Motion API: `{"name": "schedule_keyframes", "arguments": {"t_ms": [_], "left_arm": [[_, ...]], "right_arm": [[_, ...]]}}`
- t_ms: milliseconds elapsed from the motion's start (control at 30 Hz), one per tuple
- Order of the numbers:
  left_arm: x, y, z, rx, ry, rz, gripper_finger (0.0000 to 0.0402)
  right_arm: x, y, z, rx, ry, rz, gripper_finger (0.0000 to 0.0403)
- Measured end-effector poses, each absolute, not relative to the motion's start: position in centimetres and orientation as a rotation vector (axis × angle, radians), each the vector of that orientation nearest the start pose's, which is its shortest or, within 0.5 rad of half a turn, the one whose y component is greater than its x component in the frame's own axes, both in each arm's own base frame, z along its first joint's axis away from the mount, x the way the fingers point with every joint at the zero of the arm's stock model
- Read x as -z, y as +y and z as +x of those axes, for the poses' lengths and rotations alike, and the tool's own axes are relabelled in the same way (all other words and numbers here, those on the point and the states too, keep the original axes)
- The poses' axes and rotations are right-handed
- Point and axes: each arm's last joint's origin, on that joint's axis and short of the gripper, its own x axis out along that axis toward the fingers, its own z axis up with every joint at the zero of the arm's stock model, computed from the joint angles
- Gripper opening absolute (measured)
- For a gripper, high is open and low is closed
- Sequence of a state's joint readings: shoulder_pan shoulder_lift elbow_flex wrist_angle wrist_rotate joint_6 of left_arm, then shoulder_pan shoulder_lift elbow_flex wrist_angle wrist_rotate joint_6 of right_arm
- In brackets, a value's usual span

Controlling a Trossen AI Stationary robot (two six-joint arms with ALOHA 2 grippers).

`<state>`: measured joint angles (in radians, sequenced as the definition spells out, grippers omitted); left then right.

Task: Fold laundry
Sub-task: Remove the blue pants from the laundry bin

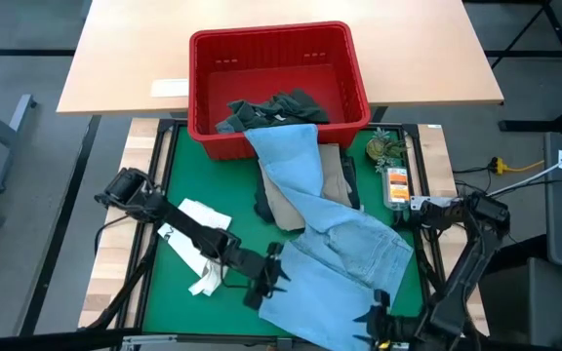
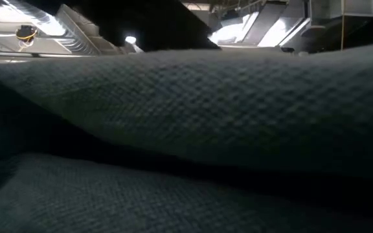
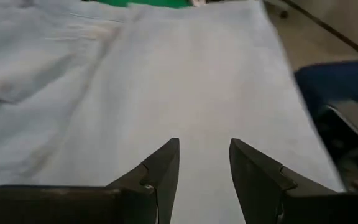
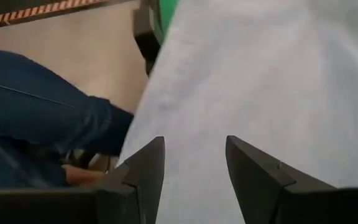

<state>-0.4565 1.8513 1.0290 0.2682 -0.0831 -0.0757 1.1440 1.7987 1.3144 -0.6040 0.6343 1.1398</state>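
The light blue piece (image 1: 335, 234), soft and creased, is draped from the red ribbed basket (image 1: 354, 68) down over the green mat (image 1: 179, 166), its hem hung past the mat's near edge. The left gripper (image 3: 204, 165) and right gripper (image 4: 194, 162) are parked over that hem, fingers spread, nothing pinched. Dark green-grey cloth (image 1: 276, 109) is bunched in the basket

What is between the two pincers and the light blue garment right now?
Nothing visible. The left pincer and right pincer both sit open right over the light blue garment at the table's near edge, with bare cloth showing between their tips.
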Motion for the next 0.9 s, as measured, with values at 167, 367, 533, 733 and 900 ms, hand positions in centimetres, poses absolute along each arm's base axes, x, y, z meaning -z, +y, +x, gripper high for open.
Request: {"name": "schedule_keyframes", "arguments": {"t_ms": [167, 367, 533, 733, 900], "left_arm": [[-16.6, -19.1, 33.6, 0.400, 0.548, 0.097, 0.0136], [-15.1, -20.9, 32.9, 0.381, 0.567, 0.142, 0.0136], [-12.3, -21.7, 32.6, 0.394, 0.639, 0.179, 0.0136], [-9.9, -22.0, 32.3, 0.391, 0.724, 0.221, 0.0136], [-9.7, -21.9, 32.2, 0.392, 0.750, 0.229, 0.0136]], "right_arm": [[-19.4, 34.3, 18.3, -0.071, 0.792, 0.200, 0.0172], [-16.6, 35.4, 18.7, -0.123, 0.888, 0.205, 0.0172], [-15.4, 35.6, 18.6, -0.153, 0.973, 0.195, 0.0172], [-14.0, 35.9, 18.6, -0.172, 1.052, 0.192, 0.0172], [-13.5, 36.1, 18.5, -0.178, 1.116, 0.244, 0.0172]]}}
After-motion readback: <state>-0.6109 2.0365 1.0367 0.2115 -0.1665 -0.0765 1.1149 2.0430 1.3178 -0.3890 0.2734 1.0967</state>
